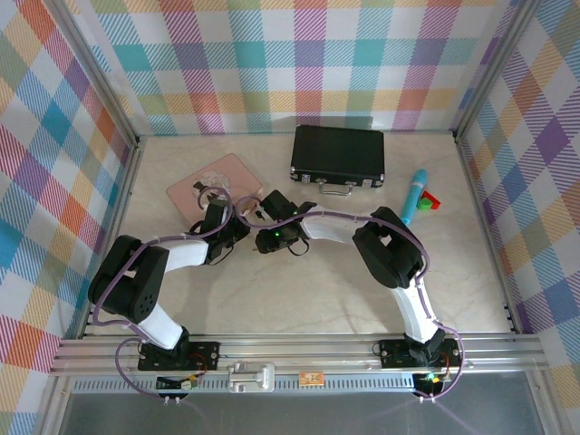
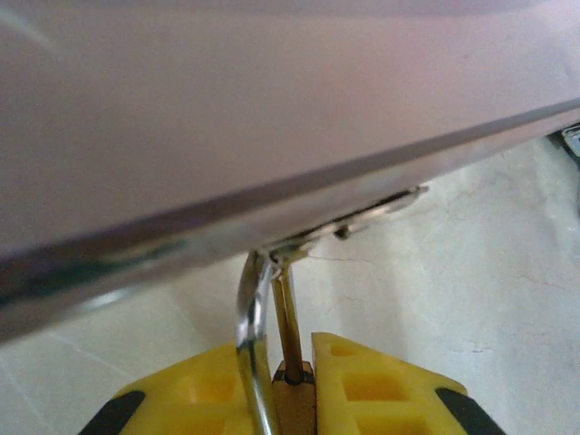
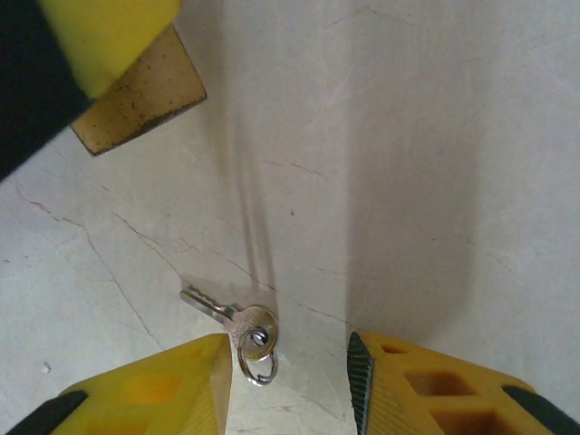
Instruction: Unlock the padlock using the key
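Observation:
The brass padlock (image 2: 294, 403) sits between my left gripper's (image 2: 276, 349) yellow fingers, which are shut on its body. Its silvery shackle (image 2: 249, 308) rises to the metal clasp (image 2: 362, 217) on the pink tin (image 2: 227, 118) just above. In the right wrist view the small silvery key (image 3: 245, 324), with a little ring (image 3: 260, 367) through its head, lies flat on the table. My right gripper (image 3: 288, 340) hangs open over it, and the key lies close to the left finger. The padlock's brass underside (image 3: 136, 91) shows at the upper left there. From above, the left gripper (image 1: 217, 217) and right gripper (image 1: 272, 210) meet beside the tin (image 1: 213, 181).
A black case (image 1: 337, 154) stands at the back centre. A blue tube (image 1: 415, 198) and a red and green block (image 1: 430, 201) lie at the right. Checked walls close off the left, back and right sides of the pale table (image 1: 299, 299).

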### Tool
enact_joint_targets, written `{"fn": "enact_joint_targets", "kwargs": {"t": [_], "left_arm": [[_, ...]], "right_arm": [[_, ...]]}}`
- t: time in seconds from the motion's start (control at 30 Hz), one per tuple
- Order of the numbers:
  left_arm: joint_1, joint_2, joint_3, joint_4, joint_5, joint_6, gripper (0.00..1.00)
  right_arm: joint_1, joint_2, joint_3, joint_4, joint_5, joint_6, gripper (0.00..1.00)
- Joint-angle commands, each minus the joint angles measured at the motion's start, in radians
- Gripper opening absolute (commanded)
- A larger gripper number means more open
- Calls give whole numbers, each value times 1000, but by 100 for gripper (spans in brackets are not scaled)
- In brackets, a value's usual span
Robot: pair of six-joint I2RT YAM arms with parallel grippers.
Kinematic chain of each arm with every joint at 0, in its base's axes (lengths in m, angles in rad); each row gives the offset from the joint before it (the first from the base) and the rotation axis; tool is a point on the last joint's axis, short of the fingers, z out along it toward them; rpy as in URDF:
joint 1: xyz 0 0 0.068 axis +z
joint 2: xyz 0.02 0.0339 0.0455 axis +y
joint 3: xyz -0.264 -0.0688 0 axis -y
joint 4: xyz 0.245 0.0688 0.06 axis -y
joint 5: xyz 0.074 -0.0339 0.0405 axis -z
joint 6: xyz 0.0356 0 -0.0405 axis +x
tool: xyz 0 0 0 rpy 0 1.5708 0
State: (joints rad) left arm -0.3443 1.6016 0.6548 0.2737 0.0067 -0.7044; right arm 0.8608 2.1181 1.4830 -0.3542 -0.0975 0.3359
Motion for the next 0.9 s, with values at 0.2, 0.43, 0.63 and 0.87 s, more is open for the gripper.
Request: {"fn": "enact_joint_targets", "kwargs": {"t": [0.2, 0.43, 0.63, 0.87], "left_arm": [[13, -133, -9, -128, -63, -13, 45], [20, -315, -11, -297, -117, -48, 54], [30, -431, -3, -394, -112, -83, 57], [31, -486, -15, -377, -42, -144, 59]], "right_arm": [[15, 44, 16, 30, 4, 29, 33], [21, 46, -3, 50, 40, 53, 22], [20, 35, -34, 86, 39, 80, 7], [17, -41, -116, 143, 45, 96, 0]]}}
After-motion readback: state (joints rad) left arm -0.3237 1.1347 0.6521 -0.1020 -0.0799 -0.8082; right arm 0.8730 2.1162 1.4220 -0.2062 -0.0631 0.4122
